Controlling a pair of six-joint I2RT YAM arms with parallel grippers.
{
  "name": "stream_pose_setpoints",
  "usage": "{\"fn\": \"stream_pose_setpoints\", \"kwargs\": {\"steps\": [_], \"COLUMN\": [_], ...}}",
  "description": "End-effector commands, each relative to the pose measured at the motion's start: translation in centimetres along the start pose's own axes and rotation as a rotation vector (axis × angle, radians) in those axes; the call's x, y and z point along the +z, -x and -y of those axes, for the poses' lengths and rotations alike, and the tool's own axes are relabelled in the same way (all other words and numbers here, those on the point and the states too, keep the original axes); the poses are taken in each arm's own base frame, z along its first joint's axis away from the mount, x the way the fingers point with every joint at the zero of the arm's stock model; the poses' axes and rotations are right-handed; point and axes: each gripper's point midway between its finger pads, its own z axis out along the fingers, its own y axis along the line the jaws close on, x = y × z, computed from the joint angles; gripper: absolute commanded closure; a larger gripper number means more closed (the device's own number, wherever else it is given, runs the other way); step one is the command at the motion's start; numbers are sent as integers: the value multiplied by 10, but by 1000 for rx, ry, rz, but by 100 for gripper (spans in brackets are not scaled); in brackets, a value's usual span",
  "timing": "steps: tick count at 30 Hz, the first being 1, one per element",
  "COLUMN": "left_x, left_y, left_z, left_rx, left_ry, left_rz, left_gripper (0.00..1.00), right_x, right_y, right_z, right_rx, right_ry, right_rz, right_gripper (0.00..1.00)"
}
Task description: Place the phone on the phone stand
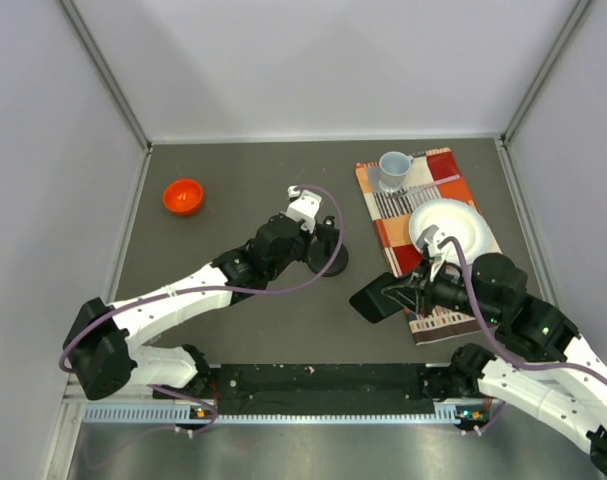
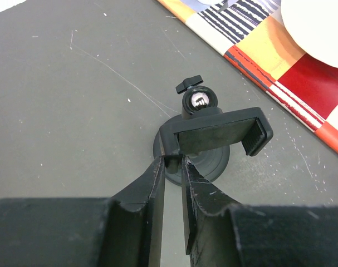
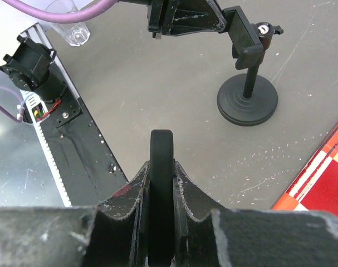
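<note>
The phone stand point(image 1: 333, 262) stands mid-table: a round disc base point(image 3: 247, 100), a short post and a clamp cradle point(image 2: 213, 130) on top. My left gripper point(image 2: 172, 161) is at the cradle's left end, its fingertips still slightly apart. In the top view that left gripper point(image 1: 318, 250) sits just left of the stand. The phone point(image 1: 375, 300) is a flat black slab held above the table to the stand's right. My right gripper point(image 1: 408, 292) is shut on it. The right wrist view shows the phone point(image 3: 161, 147) edge-on, sticking out between the right gripper point(image 3: 161, 172) fingers.
A patchwork cloth point(image 1: 393, 205) lies at the back right with a grey cup point(image 1: 393, 168) and a white plate point(image 1: 453, 225) on it. An orange bowl point(image 1: 183, 196) sits at the back left. A black rail point(image 1: 323, 380) runs along the near edge.
</note>
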Motion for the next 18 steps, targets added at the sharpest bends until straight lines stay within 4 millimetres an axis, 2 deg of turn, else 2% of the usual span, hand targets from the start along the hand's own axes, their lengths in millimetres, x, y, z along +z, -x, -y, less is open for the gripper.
{"fn": "stream_pose_setpoints", "kwargs": {"steps": [1,7,11,18], "left_x": [1,3,6,8], "left_y": [17,20,19,17], "left_z": [2,1,2,-2], "left_rx": [-9,-10,-3,31], "left_ry": [-3,4,7,29], "left_rz": [55,59,52,48], "left_gripper": [79,71,72,87], "right_x": [-5,-3,-1,6], "right_y": [40,41,41,40], "right_z": [-11,-11,-12,-14], "right_rx": [-18,-18,-26,-69], "right_ry": [36,39,49,73], "right_rz": [124,120,110,84], "right_gripper": [100,100,100,100]}}
